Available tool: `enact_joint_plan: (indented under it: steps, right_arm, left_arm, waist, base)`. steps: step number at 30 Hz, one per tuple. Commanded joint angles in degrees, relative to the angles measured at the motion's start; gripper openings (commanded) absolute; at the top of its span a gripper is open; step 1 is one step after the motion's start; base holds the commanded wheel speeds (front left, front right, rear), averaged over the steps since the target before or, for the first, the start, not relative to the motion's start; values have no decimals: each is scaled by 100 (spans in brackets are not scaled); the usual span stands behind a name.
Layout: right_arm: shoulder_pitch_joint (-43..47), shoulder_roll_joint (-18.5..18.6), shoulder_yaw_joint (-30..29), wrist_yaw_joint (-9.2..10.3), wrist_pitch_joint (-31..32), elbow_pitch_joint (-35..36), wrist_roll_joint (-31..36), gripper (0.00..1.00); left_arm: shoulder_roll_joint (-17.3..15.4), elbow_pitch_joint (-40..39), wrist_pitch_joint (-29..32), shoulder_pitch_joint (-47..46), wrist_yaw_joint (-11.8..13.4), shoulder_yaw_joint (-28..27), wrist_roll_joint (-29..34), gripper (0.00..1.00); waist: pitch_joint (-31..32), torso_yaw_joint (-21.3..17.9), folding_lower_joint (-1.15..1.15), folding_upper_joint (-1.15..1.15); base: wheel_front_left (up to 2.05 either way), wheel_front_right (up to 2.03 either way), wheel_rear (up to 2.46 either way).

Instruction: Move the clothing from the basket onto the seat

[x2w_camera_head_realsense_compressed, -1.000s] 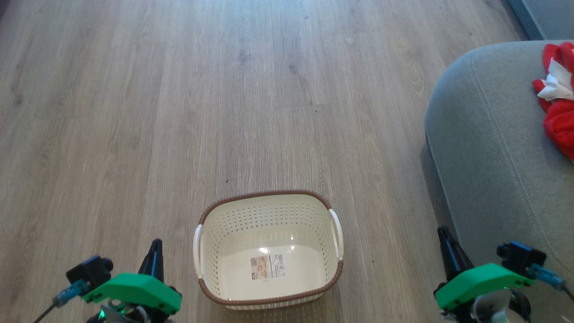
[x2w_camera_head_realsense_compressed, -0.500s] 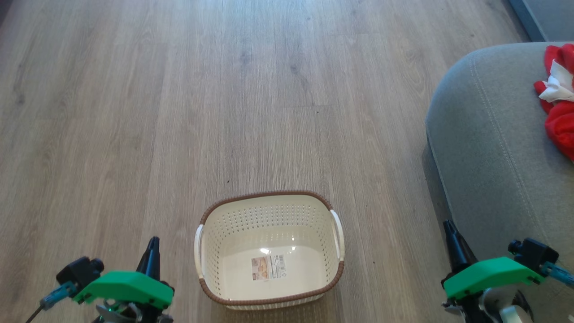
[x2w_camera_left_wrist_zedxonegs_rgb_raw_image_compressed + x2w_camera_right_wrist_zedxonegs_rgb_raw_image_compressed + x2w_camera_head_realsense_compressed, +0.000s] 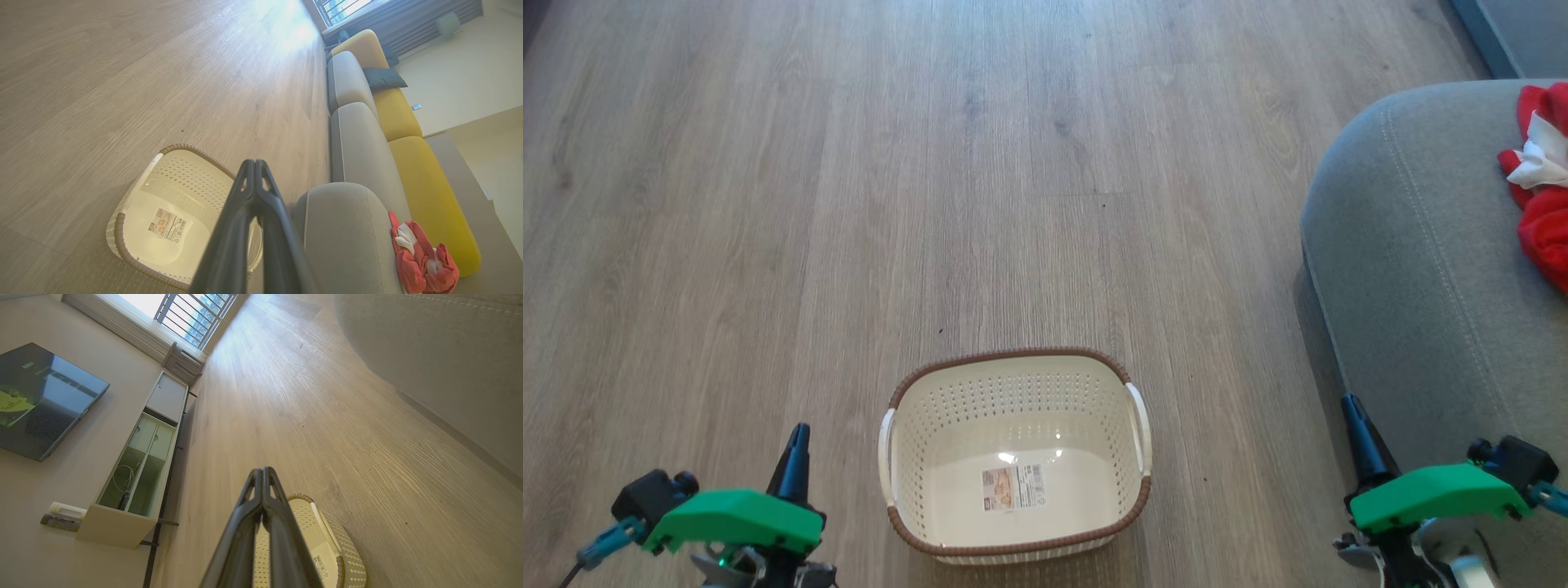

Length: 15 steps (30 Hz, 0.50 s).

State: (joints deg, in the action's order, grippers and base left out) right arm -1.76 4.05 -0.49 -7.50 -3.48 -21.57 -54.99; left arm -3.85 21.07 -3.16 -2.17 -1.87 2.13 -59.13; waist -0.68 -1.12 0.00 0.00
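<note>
Head view: cream perforated plastic basket empty on floor; red-white soft clothing lies on grey fabric seat. I read left gripper and right gripper pinched shut, empty. Risk: right gripper just beside seat; turning could snag upholstery.

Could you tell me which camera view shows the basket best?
The head view: the whole basket shows from above, label visible. In the left wrist view the shut left gripper hides part of it; in the right wrist view the right gripper covers much of it.
</note>
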Motion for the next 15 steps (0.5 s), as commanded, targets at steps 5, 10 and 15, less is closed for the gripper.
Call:
enact_joint_plan:
  steps: [5,10,15]
  right_arm:
    - [-303,2,-39,0,119,269,-404,0]
    - [-316,-10,-93,0,203,315,-718,0]
    - [-329,-21,-147,0,286,361,-1029,0]
  left_arm:
    - [-10,-263,99,-313,-89,-209,-356,0]
    - [1,-305,181,-321,-134,-272,-635,0]
    - [11,-346,263,-330,-178,-334,-913,0]
  waist:
    - [4,10,0,0]
    - [9,20,0,0]
    - [13,29,0,0]
  base:
    - [0,0,0]
    - [0,0,0]
    - [0,0,0]
